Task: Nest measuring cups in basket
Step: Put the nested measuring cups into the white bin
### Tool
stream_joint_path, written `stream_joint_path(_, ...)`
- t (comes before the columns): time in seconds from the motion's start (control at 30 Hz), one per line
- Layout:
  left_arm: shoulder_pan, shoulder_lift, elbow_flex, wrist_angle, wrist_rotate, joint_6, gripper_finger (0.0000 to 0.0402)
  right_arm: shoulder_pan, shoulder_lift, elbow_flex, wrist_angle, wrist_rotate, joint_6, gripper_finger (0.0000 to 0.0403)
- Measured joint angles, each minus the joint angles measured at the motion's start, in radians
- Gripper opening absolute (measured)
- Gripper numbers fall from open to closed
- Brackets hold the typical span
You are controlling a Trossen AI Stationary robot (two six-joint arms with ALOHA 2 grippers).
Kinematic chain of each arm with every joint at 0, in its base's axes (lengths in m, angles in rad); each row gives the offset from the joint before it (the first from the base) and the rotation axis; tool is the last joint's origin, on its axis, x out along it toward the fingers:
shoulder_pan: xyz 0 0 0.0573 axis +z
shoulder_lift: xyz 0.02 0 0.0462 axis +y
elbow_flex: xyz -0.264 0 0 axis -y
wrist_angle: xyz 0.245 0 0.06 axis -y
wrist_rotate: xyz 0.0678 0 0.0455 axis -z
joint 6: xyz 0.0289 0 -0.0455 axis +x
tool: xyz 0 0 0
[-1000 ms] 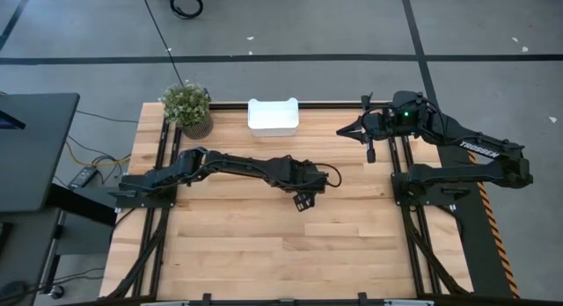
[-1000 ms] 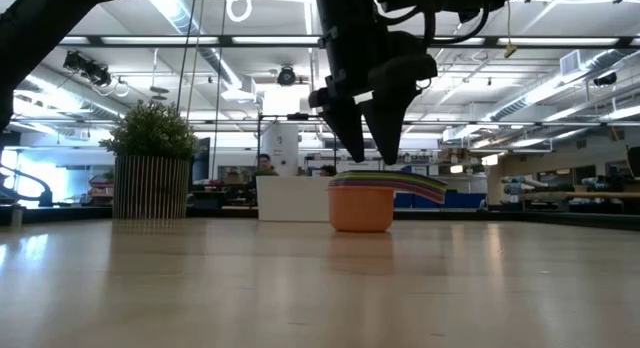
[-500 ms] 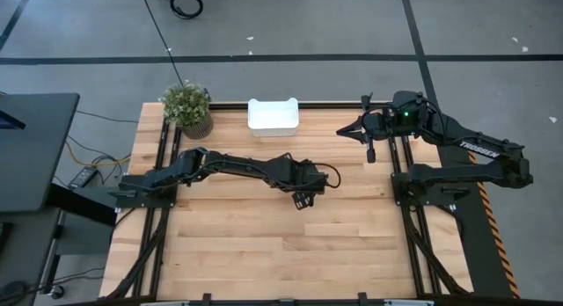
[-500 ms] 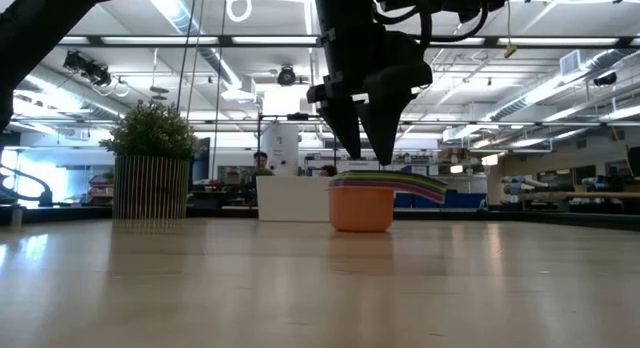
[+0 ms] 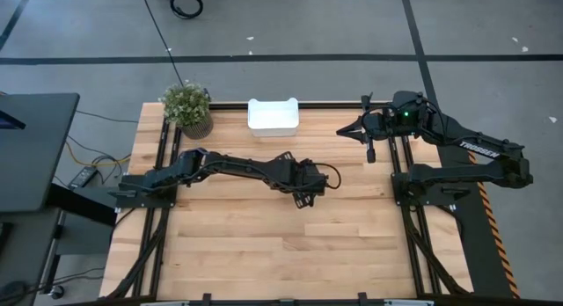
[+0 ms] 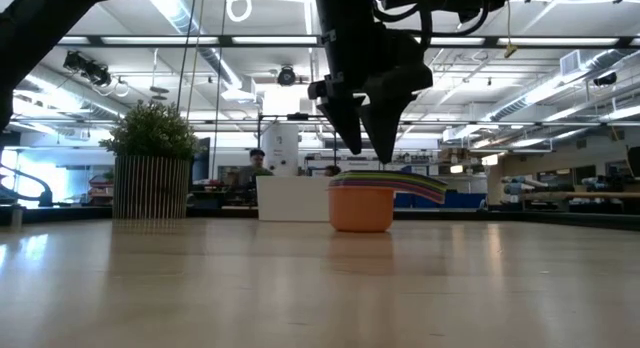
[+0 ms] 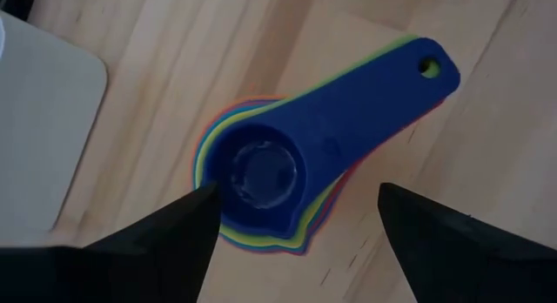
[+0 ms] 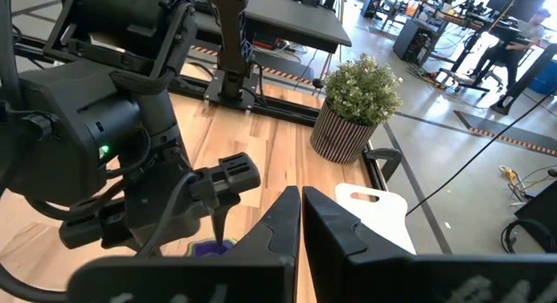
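Measuring cups (image 7: pixel 296 177) nested in one stack on the table, outside the basket (image 5: pixel 273 115).
Left gripper (image 6: pixel 366 153) hangs just above them, jaws spread; right gripper (image 5: pixel 369 140) clenched, well apart.

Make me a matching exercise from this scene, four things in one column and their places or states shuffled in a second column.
1. left gripper
2. right gripper
3. measuring cups
4. basket

A. stacked together on the table
B. open, just above the stack
C. at the table's far edge, beside the plant
D. shut, off by the table's right edge

Pairs: 1-B, 2-D, 3-A, 4-C
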Motion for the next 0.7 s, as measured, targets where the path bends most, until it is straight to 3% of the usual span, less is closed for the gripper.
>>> stream_joint_path(0.7, 0.0, -0.002, 0.0, 0.043, 0.046, -0.069, 0.0317, 0.0, 0.0, 0.0, 0.0, 0.0, 0.0, 0.0023)
